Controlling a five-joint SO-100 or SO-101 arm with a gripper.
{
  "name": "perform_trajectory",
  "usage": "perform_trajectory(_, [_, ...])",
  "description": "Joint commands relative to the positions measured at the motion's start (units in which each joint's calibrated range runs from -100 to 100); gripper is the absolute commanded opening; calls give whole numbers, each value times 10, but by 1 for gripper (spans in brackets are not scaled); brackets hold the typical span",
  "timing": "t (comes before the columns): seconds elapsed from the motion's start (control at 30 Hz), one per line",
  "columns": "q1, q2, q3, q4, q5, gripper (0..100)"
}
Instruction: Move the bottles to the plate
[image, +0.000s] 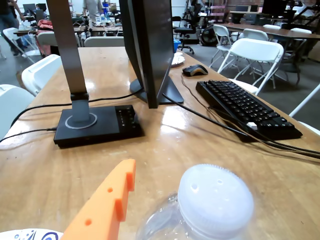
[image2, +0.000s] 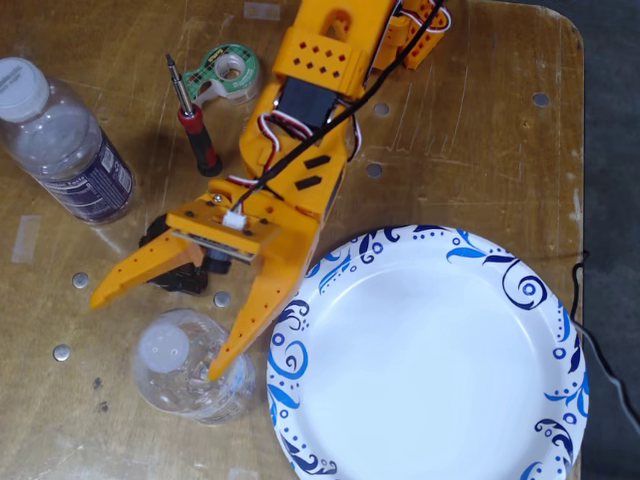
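The small unlabelled bottle stands upright at the lower left of the fixed view, just left of the plate. Its white cap fills the bottom of the wrist view. My orange gripper is open above it. One finger lies over the bottle's right side, between bottle and plate. The other finger points past its upper left. One finger shows in the wrist view, left of the cap. The larger bottle with the dark blue label is at the upper left, apart from the gripper.
A red-and-black-handled tool and a green tape dispenser lie near the arm. The table's edge runs close to the plate on the right. The wrist view shows a lamp base, a monitor stand, a keyboard and cables.
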Motion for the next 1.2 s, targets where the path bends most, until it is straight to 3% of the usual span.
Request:
perform_trajectory(0.0, [2,4,-43,-9,-2,40])
perform_trajectory(0.8, [8,39,-75,-9,-2,39])
perform_trajectory(1.17, [11,38,-66,-9,-17,23])
